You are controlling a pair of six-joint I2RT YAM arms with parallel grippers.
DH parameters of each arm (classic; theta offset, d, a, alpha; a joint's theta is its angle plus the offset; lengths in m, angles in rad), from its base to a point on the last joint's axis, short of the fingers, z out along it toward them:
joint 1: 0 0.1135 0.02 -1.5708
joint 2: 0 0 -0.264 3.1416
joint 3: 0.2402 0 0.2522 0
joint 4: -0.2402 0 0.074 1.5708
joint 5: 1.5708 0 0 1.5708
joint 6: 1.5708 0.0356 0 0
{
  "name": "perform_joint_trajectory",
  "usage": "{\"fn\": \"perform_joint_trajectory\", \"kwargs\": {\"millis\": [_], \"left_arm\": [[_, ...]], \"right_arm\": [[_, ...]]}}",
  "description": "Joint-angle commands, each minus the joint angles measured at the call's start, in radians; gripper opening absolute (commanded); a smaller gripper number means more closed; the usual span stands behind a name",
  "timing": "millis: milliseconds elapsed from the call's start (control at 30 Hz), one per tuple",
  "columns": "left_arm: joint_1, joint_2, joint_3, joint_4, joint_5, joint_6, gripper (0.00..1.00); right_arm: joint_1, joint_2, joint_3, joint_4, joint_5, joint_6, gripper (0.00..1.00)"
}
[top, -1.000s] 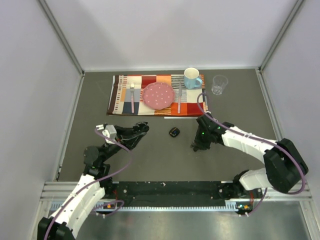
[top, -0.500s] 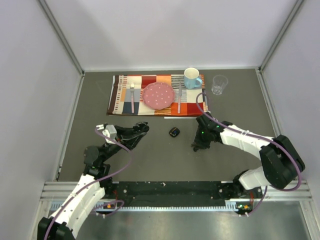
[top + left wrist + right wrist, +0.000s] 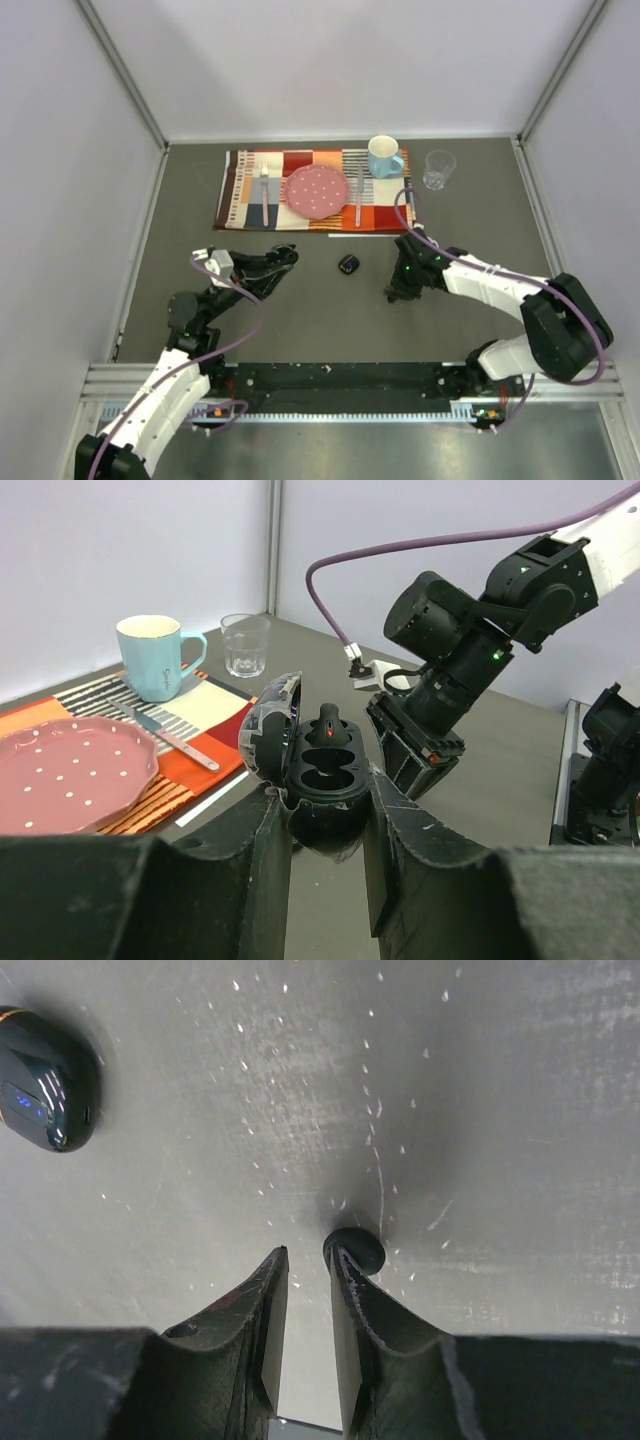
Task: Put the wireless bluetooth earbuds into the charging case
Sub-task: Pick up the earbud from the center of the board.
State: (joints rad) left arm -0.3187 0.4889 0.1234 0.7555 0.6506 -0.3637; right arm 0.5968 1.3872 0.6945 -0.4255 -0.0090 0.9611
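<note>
On the table surface, the right gripper [image 3: 306, 1255] shows a narrow gap between its fingers and grips nothing. A loose earbud [image 3: 357, 1249] lies against one fingertip's outer side. The left gripper [image 3: 323, 790] clamps the open charging case [image 3: 322, 772], which has a seated earbud [image 3: 329, 729] inside.

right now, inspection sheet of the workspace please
surface: dark grey table, scuffed
job's things: open black oval charging case, one black bud seated, one slot empty; tiny black earbud loose on the table; closed black oval case
clutter: striped patchwork placemat, pink dotted plate, metal fork, metal knife, blue mug, clear glass
grippers: left gripper shut on the open case; right gripper narrowly open, empty, earbud beside its fingertip
cables: purple cable on each arm
surroundings: plain grey walls
</note>
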Motion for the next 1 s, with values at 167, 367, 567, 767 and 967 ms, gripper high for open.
{"fn": "perform_joint_trajectory", "kwargs": {"millis": [167, 367, 567, 767, 967], "left_arm": [[0.003, -0.003, 0.019, 0.027, 0.004, 0.005, 0.0], [0.003, 0.002, 0.021, 0.028, 0.001, 0.002, 0.0], [0.003, -0.001, 0.019, 0.022, 0.0, 0.0, 0.0], [0.003, -0.001, 0.019, 0.021, -0.003, 0.0, 0.0], [0.003, 0.007, 0.022, 0.021, -0.006, 0.0, 0.0]], "right_arm": [[-0.017, -0.103, -0.079, -0.019, 0.046, 0.013, 0.24], [-0.017, -0.108, -0.09, -0.019, 0.05, 0.022, 0.24], [-0.018, -0.123, -0.095, -0.025, 0.055, 0.031, 0.24], [-0.017, -0.143, -0.112, -0.033, 0.06, 0.039, 0.23], [-0.018, -0.16, -0.122, -0.036, 0.06, 0.044, 0.23]]}}
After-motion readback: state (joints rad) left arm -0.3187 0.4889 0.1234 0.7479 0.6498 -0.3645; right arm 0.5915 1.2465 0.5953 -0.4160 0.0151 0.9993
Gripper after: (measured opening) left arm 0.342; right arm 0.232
